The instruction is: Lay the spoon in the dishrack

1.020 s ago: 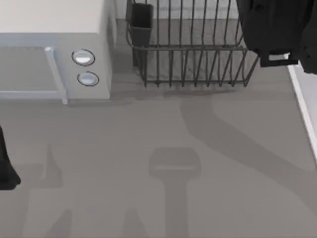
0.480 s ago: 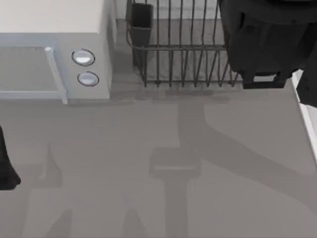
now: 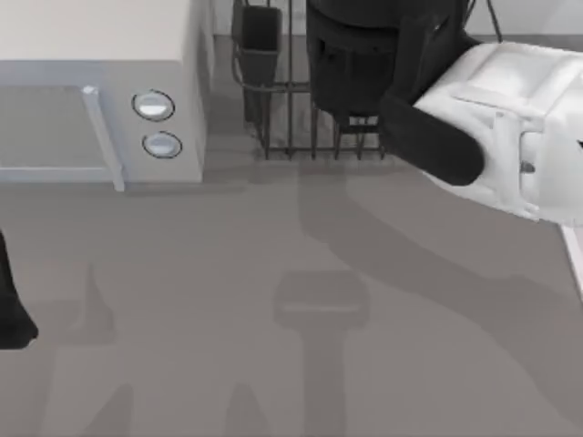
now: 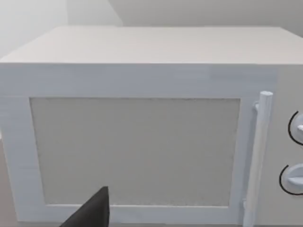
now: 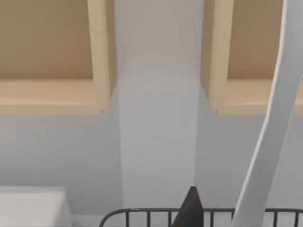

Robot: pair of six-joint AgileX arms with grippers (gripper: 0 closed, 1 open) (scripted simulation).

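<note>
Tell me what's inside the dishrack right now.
The dishrack shows bare wire bars and its dark cutlery cup at the left end. The right arm hangs over the rest, covering the basket's middle and right, so any contents there are hidden.

The dishrack (image 3: 282, 118) is a dark grey wire basket of thin upright bars with a flared rim, standing upright at the back of the worktop; a small dark rectangular cutlery cup (image 3: 259, 41) sits at its left end; its rim (image 5: 142, 211) shows in the right wrist view.
</note>
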